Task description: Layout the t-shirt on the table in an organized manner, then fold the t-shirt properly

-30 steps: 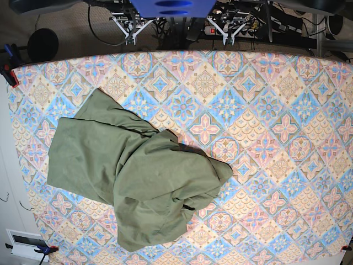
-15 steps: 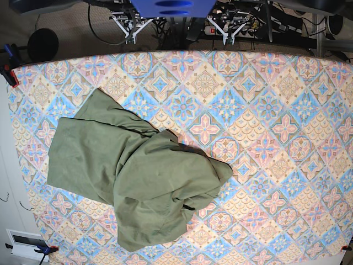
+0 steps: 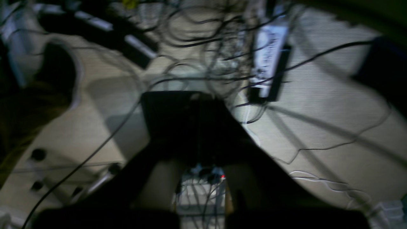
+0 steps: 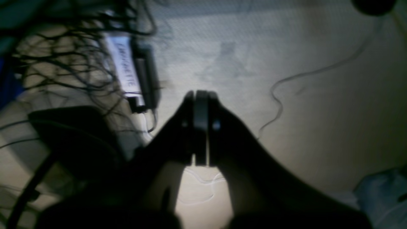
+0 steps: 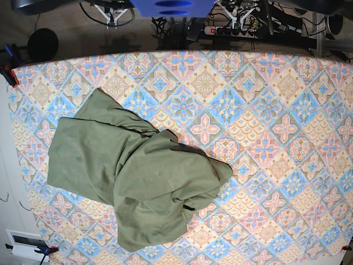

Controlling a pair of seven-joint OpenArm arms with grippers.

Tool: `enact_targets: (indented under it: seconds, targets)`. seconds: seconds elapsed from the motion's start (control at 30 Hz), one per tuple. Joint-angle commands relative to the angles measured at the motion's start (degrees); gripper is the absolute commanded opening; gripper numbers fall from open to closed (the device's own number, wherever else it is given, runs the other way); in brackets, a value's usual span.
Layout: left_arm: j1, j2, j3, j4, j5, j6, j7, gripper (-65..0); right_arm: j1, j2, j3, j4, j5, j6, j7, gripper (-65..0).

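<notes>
The olive-green t-shirt (image 5: 132, 176) lies crumpled on the left half of the table (image 5: 276, 121), with one flap folded over its middle and a sleeve pointing to the far left. Both arms hang beyond the table's far edge, well away from the garment. My right gripper (image 5: 112, 12) shows small at the top left and my left gripper (image 5: 236, 10) at the top right. In the right wrist view, the right gripper (image 4: 201, 95) is shut and empty over the floor. The left gripper (image 3: 199, 95) is blurred in its own view, shut, holding nothing. Neither wrist view shows the t-shirt.
Cables and a power strip (image 5: 223, 30) lie on the floor behind the table. A black round object (image 5: 43, 44) sits at the far left. A red clamp (image 5: 9, 73) grips the table's left corner, and a white box (image 5: 25, 243) is at the bottom left.
Both grippers have drawn back toward the top of the base view and spread outward. The t-shirt has not moved.
</notes>
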Motion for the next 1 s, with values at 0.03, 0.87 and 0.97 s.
enact_targets:
  seconds: [0.03, 0.87, 0.97]
  targets:
    - [1.85, -1.03, -0.01, 0.50, 0.03, -0.08, -0.32, -65.0, -3.45, 0.45, -0.01, 3.07, -0.10, 0.14, 0.14, -65.0]
    - [41.58, -5.17, -0.10, 68.37, 0.12, -0.08, 0.03, -65.0, -36.42, 6.78, 11.77, 55.82, 0.25, -0.12, 0.23, -65.0]
    - [44.92, -5.17, -0.01, 75.93, 0.47, -0.08, 0.03, -65.0, -39.85, 6.78, 14.05, 64.17, 0.25, -0.12, -0.82, -65.0]
